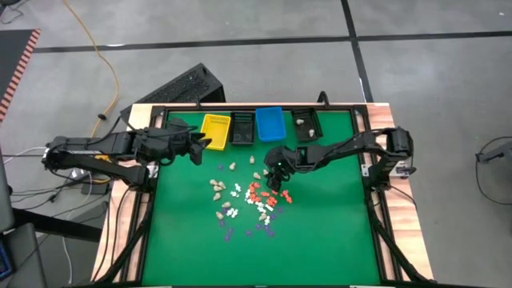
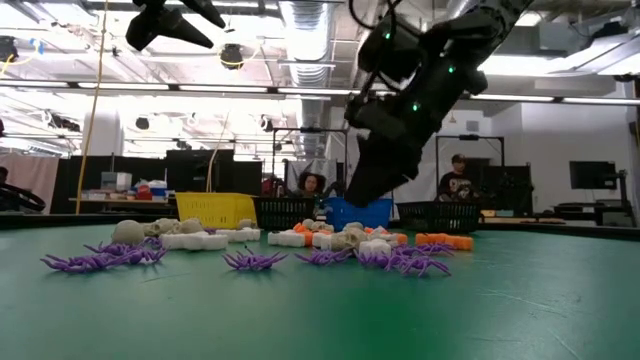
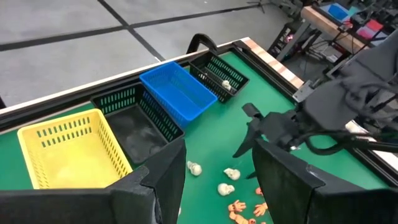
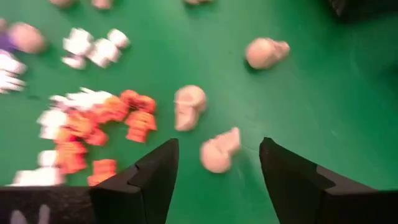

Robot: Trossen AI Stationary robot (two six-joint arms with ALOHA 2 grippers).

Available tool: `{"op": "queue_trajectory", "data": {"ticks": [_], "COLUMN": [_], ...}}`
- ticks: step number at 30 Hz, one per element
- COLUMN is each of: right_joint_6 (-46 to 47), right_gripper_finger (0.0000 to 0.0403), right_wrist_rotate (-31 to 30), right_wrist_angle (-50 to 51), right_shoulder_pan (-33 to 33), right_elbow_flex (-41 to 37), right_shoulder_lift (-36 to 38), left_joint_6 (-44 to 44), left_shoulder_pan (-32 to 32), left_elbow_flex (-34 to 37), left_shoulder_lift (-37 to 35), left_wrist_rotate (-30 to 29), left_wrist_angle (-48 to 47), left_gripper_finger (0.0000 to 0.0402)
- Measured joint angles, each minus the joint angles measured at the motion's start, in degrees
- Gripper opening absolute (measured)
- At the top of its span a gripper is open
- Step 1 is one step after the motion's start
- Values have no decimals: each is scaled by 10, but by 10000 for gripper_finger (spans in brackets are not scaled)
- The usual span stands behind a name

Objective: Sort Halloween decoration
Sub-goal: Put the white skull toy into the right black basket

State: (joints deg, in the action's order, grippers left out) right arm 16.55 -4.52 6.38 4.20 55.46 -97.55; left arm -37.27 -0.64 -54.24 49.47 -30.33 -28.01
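Halloween decoration: the scatter of tiny white, cream-beige, orange-red and purple plastic figurines (image 1: 250, 200) lay spread across the middle of the table, well short of the bins.
Table: the green felt-topped table (image 1: 320, 240) with a dark frame carried everything.
Bins: a yellow slotted plastic bin (image 1: 215, 130), a black mesh bin (image 1: 242, 128), a blue plastic bin (image 1: 270, 123) and a second black mesh bin (image 1: 305, 123) stood in a row along the far edge; that last one held two pale pieces.
Left gripper: the dark two-finger left gripper (image 1: 202, 144) hung high beside the yellow bin, fingers apart, nothing between them.
Right gripper: the dark two-finger right gripper (image 4: 214, 163) was low over the pile, fingers wide apart, empty.
Cream skull: a cream-beige skull piece (image 4: 219, 150) lay on the felt between the right gripper's fingers, untouched.
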Motion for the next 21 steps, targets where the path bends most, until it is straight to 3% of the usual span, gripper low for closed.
{"op": "queue_trajectory", "data": {"ticks": [15, 21], "right_joint_6": [0, 1], "right_gripper_finger": [254, 218], "right_wrist_rotate": [0, -5], "right_wrist_angle": [-38, -36], "right_shoulder_pan": [8, 12], "right_elbow_flex": [0, 0], "right_shoulder_lift": [-66, -66], "left_joint_6": [-2, -2], "left_shoulder_pan": [0, 0], "left_elbow_flex": [0, 0], "left_shoulder_lift": [0, 0], "left_wrist_rotate": [-1, -3], "left_wrist_angle": [-1, -13], "left_gripper_finger": [176, 176]}}
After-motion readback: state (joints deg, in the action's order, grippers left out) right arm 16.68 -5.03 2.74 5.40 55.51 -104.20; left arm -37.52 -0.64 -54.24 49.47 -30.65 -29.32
